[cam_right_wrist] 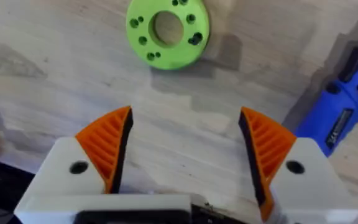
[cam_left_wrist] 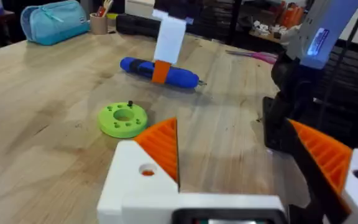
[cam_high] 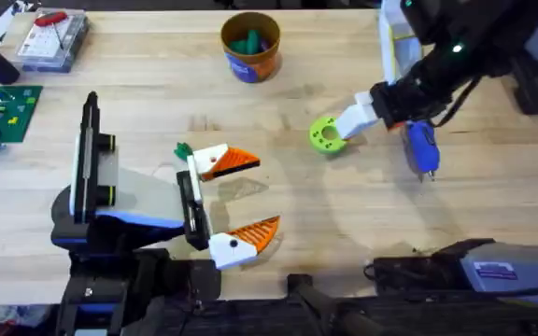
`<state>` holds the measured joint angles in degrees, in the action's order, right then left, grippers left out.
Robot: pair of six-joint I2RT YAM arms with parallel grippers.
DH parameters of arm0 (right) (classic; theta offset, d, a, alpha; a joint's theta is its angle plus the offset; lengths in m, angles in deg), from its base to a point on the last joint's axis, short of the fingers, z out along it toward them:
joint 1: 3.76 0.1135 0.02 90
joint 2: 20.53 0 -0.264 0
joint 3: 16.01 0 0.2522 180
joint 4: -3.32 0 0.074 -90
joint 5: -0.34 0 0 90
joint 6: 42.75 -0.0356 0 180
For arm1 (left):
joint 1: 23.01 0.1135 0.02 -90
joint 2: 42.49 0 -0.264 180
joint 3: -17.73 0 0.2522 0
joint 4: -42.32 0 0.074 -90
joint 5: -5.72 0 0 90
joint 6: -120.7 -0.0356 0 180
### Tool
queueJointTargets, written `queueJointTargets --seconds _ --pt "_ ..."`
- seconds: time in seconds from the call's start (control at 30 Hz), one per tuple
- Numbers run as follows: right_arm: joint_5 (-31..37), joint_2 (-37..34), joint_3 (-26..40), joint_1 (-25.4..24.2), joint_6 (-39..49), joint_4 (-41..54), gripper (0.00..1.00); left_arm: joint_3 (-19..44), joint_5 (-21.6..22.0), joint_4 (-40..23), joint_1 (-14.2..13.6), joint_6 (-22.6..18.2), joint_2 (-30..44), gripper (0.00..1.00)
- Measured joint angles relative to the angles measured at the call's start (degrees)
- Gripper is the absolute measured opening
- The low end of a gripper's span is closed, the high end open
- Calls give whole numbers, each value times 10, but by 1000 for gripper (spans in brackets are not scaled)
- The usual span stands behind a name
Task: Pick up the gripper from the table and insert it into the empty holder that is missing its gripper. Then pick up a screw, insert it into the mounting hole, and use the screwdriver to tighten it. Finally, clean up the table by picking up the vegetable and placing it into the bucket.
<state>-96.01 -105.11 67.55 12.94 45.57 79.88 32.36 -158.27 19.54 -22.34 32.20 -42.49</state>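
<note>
Bright, even overhead light falls on the table, casting soft shadows beside objects; nearby arm parts along the overhead view's lower edge blur darkly.

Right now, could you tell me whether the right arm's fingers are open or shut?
Open: the orange ribbed fingers stand wide apart, with bare wood between them, short of the lime-green disc.

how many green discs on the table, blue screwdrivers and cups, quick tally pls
green disc: 1
blue screwdriver: 1
cup: 1
total: 3
</note>
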Motion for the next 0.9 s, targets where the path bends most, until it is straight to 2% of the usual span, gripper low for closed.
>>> queueJointTargets --seconds 0.2,0.43,0.9 --pt "2 11 -53 20 -26 -76 997 0 0 0 0 0 0 990" --pt "35 51 -109 33 -55 -107 997 0 0 0 0 0 0 990" --pt "43 29 -133 33 -61 -138 997 0 0 0 0 0 0 990"
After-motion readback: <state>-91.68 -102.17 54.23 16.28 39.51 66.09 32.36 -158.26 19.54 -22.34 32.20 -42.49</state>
